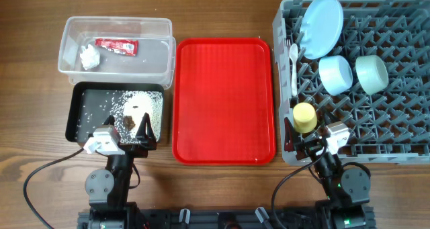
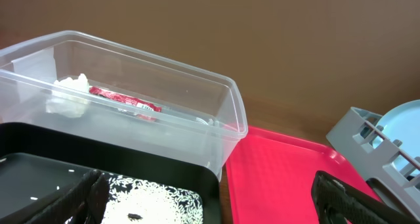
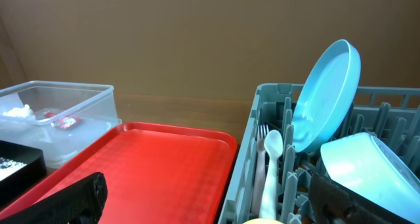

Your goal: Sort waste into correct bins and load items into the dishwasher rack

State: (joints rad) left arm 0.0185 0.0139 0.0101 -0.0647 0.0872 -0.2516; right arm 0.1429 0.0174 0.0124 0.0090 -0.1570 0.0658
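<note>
The rack (image 1: 403, 142) fills the table's right side. The red tray (image 1: 224, 101) lies bare just left of it. Left of the tray are the clear bin (image 1: 151, 54) at the far side and the black bin (image 1: 91, 105) touching its near side.

The plate (image 1: 321, 24) stands tilted on edge in the rack's far left part. The blue bowl (image 1: 335, 73) and mint bowl (image 1: 371, 73) sit side by side in the rack's middle.

The left gripper (image 1: 140, 136) hangs over the black bin's near edge, fingers spread wide, holding nothing. The right gripper (image 1: 304, 140) is at the rack's near left corner, also wide apart and empty.

The cup (image 1: 304, 116) sits in the rack just beyond the right gripper. The spoon (image 1: 293, 54) and fork (image 3: 261, 133) stand along the rack's left wall, by the plate.

The wrapper (image 1: 116, 46) and tissue (image 1: 89, 56) lie in the clear bin. Rice (image 1: 138, 108) and brown bits (image 1: 127, 121) lie in the black bin.
</note>
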